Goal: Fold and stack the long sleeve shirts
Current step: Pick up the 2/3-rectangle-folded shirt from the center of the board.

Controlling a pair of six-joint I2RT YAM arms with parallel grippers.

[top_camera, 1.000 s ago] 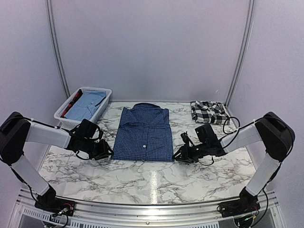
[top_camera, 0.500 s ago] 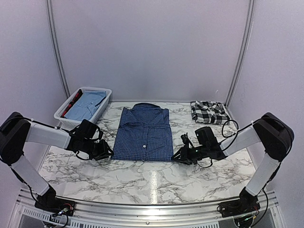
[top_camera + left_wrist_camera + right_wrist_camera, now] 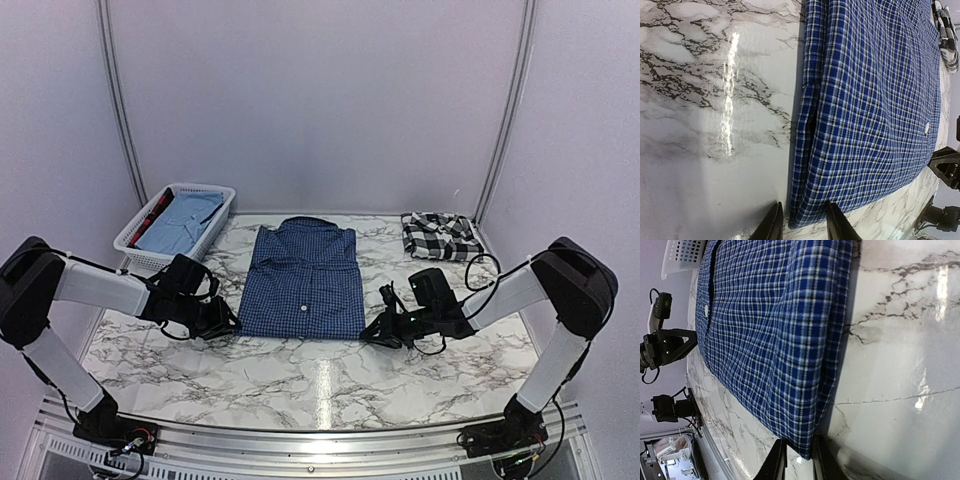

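While the dark blue checked cloth shirt [image 3: 305, 285] lies lengthwise, collar far, left fingers [image 3: 773, 227] and right fingers [image 3: 778, 464] each straddle a near hem corner; pinched or not, cannot tell.

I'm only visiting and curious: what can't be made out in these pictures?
Top view: what fills the basket, half hidden by its wall; only some cloth shows.
Right wrist view: right end effector cut off by the bottom edge; grip on the blue shirt unclear.
Left wrist view: plaid shirt cut off at the right edge.
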